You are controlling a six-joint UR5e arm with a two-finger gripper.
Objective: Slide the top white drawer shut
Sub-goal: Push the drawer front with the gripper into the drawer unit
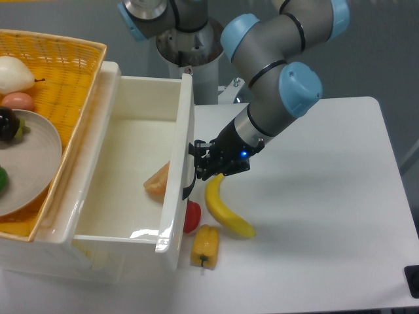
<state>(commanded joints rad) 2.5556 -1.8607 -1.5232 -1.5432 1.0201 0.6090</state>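
Gripper [200, 163] pressed against the front face of the top white drawer [131, 176], right at the black curved handle [188, 180]. Fingers dark and foreshortened from this angle; cannot tell whether they are apart or together (the handle and the gripper body merge into one dark patch). A small blue light shows on the wrist just behind the gripper.

Drawer sits left of centre, still pulled well out of its white housing [98, 98], glossy inside, open to the camera. One orange wedge of fruit [157, 182] lies on the drawer floor against the front wall. Front panel appears tilted slightly, top edge leaning toward the drawer interior.

On the white surface [327, 216], just right of the drawer front:
- banana [226, 212], curved, its upper end just beneath the gripper;
- small red item [191, 217], partly hidden by the drawer front, touching or nearly touching it;
- yellow pepper [204, 246], lying near the drawer's lower front corner, below the banana.

Orange woven basket [72, 72] sits on top of the housing at far left, holding a grey plate [33, 163]. Visible with the plate: a white rounded item [14, 74], a pinkish one [19, 101], a dark one [10, 123] and a green sliver [2, 178] at the frame edge.

Arm [275, 98] (grey links, light blue joint caps) comes down from the upper middle, elbow over the surface.
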